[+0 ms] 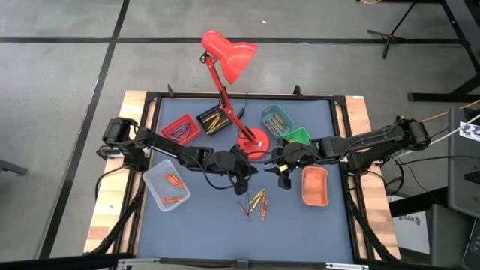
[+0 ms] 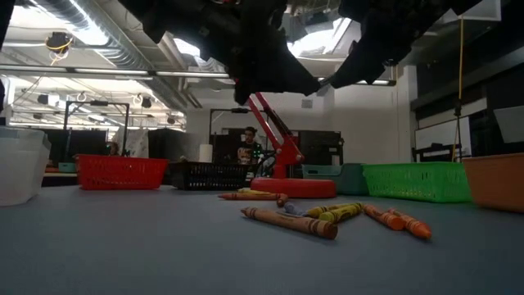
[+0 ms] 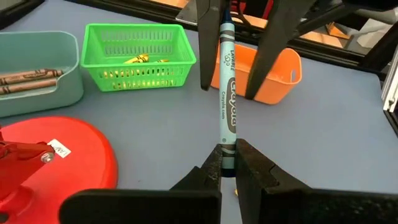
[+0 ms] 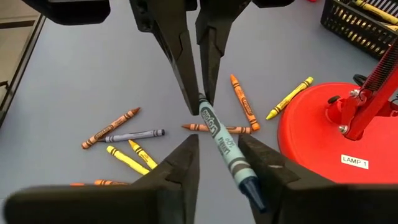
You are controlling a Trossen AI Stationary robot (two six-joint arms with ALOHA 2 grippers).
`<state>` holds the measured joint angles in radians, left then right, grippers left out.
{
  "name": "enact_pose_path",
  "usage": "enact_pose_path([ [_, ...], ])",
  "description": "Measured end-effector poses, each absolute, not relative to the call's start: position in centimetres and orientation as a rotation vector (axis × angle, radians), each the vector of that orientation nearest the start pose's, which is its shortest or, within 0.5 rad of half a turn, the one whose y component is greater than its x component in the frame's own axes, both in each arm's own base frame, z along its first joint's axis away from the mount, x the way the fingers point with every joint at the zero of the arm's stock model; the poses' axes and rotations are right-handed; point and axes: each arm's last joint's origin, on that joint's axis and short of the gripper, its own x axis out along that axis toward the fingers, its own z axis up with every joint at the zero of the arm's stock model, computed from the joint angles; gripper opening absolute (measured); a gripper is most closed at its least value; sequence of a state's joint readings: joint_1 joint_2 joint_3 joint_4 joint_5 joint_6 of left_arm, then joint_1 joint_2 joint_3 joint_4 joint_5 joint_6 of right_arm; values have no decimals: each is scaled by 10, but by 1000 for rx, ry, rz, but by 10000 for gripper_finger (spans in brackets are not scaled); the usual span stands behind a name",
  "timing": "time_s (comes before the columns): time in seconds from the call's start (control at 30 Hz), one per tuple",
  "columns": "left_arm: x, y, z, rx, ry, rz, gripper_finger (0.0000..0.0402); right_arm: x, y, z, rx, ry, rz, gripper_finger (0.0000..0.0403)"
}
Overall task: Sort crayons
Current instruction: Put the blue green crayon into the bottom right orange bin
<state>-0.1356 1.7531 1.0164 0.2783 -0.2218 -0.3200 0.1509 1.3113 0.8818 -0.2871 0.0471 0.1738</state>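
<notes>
Grey-blue tabletop (image 1: 210, 217) carries small plastic trays and loose wax crayons (image 1: 255, 202). Above its middle, the left gripper (image 3: 227, 163) pinches one end of a teal paper-wrapped crayon (image 3: 227, 93); the right gripper (image 4: 217, 158) straddles the other end, fingers apart. Best the right closes firmly before the left releases.

Six trays (image 1: 180, 128), one lamp (image 1: 232, 60), two arms (image 1: 172, 150).

Red desk lamp (image 1: 229, 67) mid-table; orange tray (image 1: 315, 186), green basket (image 1: 297, 136) nearby.
</notes>
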Motion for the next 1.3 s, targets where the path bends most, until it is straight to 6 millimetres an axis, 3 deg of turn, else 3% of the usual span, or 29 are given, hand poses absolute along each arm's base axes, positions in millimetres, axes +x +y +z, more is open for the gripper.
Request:
enact_pose_path([
  [0.4,373,-45,200,-203,440,147,8,270,40,248,102,723,57,28],
  [0.6,373,-45,200,-165,442,140,17,270,40,248,103,724,60,21],
  [0.87,373,-44,200,-164,442,145,77,268,40,246,104,747,64,24],
  [1.1,372,-44,198,-158,471,148,95,256,39,235,103,919,59,25],
  [1.3,370,-44,195,-150,508,151,96,239,40,225,219,1145,105,25],
])
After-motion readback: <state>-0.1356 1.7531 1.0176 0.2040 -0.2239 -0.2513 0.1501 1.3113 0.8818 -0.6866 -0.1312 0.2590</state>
